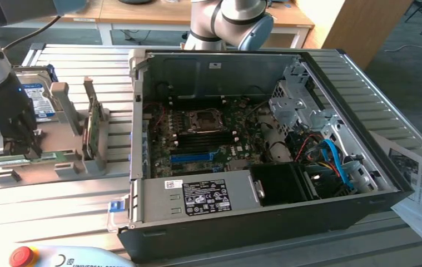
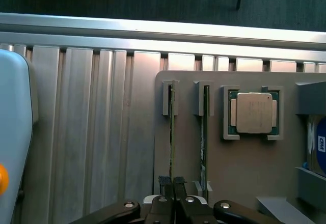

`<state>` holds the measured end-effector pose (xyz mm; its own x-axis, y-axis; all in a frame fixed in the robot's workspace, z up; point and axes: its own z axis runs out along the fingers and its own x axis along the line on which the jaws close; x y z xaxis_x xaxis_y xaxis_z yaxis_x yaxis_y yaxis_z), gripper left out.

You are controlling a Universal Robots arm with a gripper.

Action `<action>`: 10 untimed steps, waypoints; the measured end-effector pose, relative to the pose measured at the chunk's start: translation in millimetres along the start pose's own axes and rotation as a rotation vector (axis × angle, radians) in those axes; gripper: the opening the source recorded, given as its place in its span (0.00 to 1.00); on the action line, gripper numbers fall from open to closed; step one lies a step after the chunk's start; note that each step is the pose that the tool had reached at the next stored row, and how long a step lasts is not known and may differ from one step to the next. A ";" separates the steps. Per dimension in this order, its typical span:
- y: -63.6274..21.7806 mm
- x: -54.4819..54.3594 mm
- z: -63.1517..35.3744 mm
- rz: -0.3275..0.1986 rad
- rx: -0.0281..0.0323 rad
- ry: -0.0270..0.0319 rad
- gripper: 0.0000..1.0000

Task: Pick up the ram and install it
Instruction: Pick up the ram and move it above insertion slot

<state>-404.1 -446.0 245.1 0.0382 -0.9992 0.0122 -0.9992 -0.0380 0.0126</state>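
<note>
The ram is a thin green stick held on edge just above its slot in the grey parts holder. My gripper is shut on it, with the black fingertips pressed against both of its faces. In the exterior view the gripper reaches down at the far left onto the same green stick, which has been lifted out of its slot. A second, near-identical stick stands in the neighbouring slot.
The open computer case lies to the exterior view's right, its motherboard exposed. On the holder are a processor, a hard drive and a taller green card. A teach pendant lies at the slatted table's near edge.
</note>
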 end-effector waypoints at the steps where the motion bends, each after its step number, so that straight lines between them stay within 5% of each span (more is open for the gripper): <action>1: 0.0 0.0 -1.6 0.000 0.0000 0.0000 0.12; 10: 0.2 0.2 -17.0 0.000 -0.0001 0.0000 0.12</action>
<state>-404.1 -446.0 262.1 0.0381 -0.9992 0.0121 -0.9992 -0.0380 0.0127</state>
